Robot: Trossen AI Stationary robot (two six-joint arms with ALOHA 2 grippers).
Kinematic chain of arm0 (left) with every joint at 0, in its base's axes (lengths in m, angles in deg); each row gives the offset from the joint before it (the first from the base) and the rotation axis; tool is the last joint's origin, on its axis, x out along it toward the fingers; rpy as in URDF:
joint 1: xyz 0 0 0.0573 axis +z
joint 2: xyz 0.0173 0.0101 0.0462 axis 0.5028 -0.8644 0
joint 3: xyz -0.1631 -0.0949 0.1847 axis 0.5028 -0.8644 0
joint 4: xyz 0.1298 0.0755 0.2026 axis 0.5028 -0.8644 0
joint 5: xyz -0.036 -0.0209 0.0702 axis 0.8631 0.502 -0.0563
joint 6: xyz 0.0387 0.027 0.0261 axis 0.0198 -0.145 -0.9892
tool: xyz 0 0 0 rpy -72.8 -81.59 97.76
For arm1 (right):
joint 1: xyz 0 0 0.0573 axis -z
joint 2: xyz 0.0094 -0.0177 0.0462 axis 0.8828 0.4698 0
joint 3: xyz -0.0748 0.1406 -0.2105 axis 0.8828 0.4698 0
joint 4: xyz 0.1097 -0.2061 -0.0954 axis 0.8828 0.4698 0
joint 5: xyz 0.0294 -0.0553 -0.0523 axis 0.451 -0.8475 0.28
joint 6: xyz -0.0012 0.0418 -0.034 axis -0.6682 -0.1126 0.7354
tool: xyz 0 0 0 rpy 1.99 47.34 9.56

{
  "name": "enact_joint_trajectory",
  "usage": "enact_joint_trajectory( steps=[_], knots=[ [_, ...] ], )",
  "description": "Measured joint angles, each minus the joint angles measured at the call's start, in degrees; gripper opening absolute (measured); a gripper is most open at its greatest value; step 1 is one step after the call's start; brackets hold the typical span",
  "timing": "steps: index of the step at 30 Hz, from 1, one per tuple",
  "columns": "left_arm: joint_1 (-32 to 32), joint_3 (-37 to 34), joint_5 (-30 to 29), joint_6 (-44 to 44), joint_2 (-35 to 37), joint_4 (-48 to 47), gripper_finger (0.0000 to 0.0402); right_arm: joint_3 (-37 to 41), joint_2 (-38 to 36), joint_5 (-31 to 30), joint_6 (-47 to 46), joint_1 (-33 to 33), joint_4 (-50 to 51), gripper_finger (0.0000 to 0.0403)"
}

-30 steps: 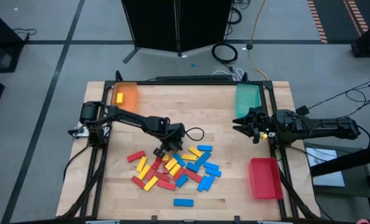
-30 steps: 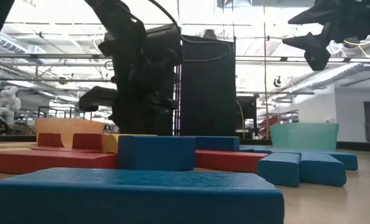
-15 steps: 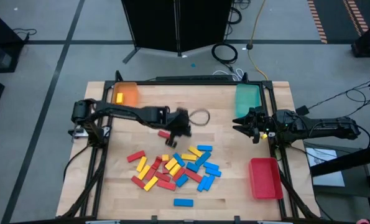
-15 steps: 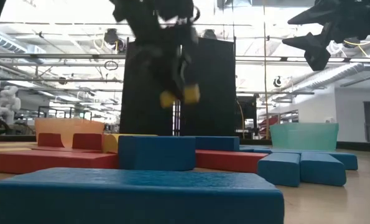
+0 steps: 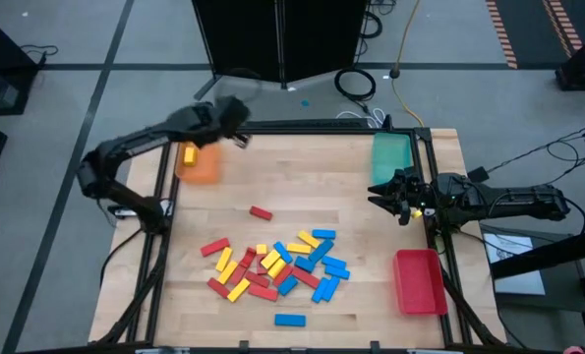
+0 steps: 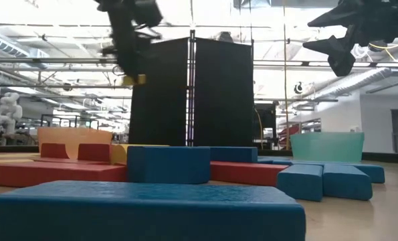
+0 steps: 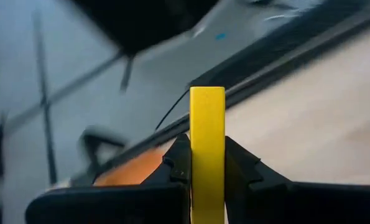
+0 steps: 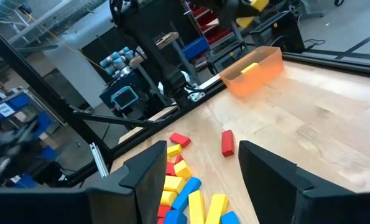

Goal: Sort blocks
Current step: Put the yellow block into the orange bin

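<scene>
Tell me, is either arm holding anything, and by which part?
The left gripper holds a yellow block, clamped on its lower part, its top sticking out. The right gripper holds nothing.

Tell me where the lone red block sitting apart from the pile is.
In the high view the lone red block lies on bare wood left of centre, just above the pile and below-right of the orange tray.

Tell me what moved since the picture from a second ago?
The left gripper closed on a small yellow block from the pile, lifted it and swung to the far left corner, near the translucent orange tray. A small red block now lies alone beyond the pile. The right gripper stayed open beside the teal tray; the red tray is unchanged.
</scene>
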Motion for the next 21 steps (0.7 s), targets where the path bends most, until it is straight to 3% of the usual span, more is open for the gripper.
enact_joint_trajectory(
  steps=[6, 21],
  knots=[
    [8.1, -3.5, 5.1, 5.8, 2.0, -4.4, 0.0033, 0.0, 0.0, 0.0, -0.1, 0.0, 0.0, 0.0194],
    [15.2, -19.7, 9.7, 7.4, 1.6, 2.2, 0.0033, 0.0, 0.0, 0.0, -0.5, 0.0, -0.1, 0.0194]
  ],
)
